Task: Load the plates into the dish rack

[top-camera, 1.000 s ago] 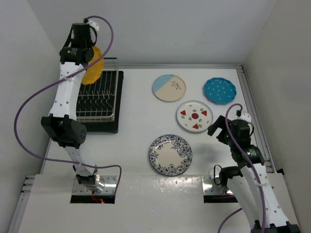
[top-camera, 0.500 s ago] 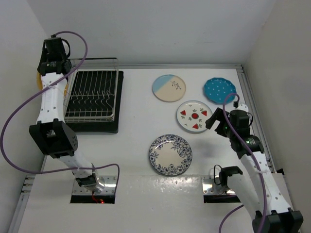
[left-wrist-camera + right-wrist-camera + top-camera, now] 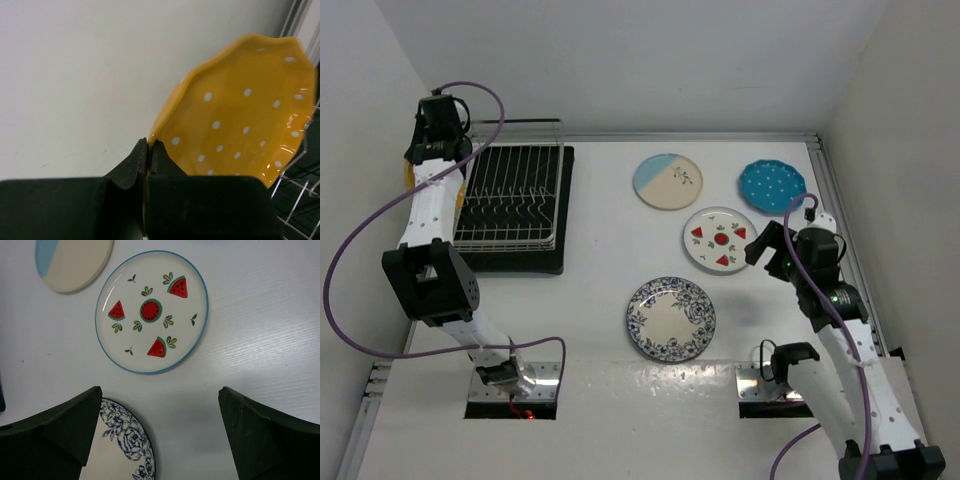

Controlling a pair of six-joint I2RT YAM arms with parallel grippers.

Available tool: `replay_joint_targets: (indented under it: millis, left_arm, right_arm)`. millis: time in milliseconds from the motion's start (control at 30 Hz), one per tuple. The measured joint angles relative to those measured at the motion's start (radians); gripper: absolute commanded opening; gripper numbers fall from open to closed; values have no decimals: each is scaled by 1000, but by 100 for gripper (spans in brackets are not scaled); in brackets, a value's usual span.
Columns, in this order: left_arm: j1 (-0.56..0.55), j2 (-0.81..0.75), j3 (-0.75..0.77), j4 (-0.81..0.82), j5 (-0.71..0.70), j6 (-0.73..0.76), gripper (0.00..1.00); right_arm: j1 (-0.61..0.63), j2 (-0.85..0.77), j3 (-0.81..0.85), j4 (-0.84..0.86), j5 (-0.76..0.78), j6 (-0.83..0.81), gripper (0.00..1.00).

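Robotics lab cell, plain white walls (image 3: 670,60), white table (image 3: 600,230), robot arms (image 3: 432,215) bolted at edge

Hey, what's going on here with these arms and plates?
A robot is loading a dish rack. The left gripper is shut on the rim of a yellow plate, holding it up by the rack's left side. The right gripper hangs open over the table near the red-fruit plate. Four plates lie flat on the table; none is in the rack.

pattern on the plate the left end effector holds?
The plate is yellow with white dots; left wrist view shows it best.
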Motion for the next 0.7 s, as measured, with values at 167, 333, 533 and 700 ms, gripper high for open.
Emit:
replay_joint_targets:
  millis: [167,333,533,700]
  left_arm:
    - [-24,-52,-159,98,-27,-5,0]
    - [-60,-96,-303,138,-54,-10,0]
    - [-76,-131,-343,156,-39,-42,24]
    - [-76,-158,-341,150,-8,-64,51]
  right_arm:
    - [0,-23,0,-9,10,-3,99]
    - [0,-29,0,-16,18,-3,99]
    - [0,-31,0,-19,18,-3,99]
    - [0,-1,0,-20,14,-2,99]
